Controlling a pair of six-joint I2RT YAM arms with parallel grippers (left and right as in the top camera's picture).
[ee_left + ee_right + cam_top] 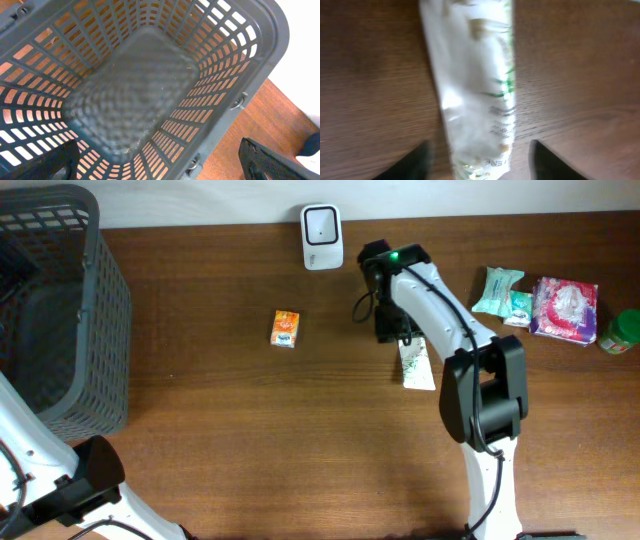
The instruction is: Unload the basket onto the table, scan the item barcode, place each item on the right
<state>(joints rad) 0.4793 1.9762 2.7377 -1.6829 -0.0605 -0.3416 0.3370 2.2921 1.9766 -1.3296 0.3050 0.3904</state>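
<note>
— Nearest the lens in the right wrist view: a glossy white-and-green plastic sachet (475,90). Lies flat on the brown wooden table (580,75), stretching from top centre to bottom centre.

— And the right gripper (479,150)?

— Straddles the sachet's lower end, fingers apart, with a strip of bare wood on each side. Grips nothing, as far as can be told.

— Likely trouble from here?

— Thin, slick film lying flat: could slide out of a pinch, or leave the fingertips scraping wood instead of catching an edge. Might also come up with the barcode turned away from the white rounded box with a dark window (321,224), probably the scanner, at top centre of the overhead view. No telling where the barcode sits; print too blurred.

— Arm pose?

— Rises from the bottom edge, right of centre. Bends at a black elbow, then slants up-left to a wrist pointing down just right of centre, over the sachet's upper end. Stops short of the scanner, below and to its right.

— Left side?

— Parked at lower left of the overhead view. Left gripper (160,162) hangs over the dark grey plastic lattice basket (260,30), fingers spread to the frame's lower corners, nothing between them.
</note>
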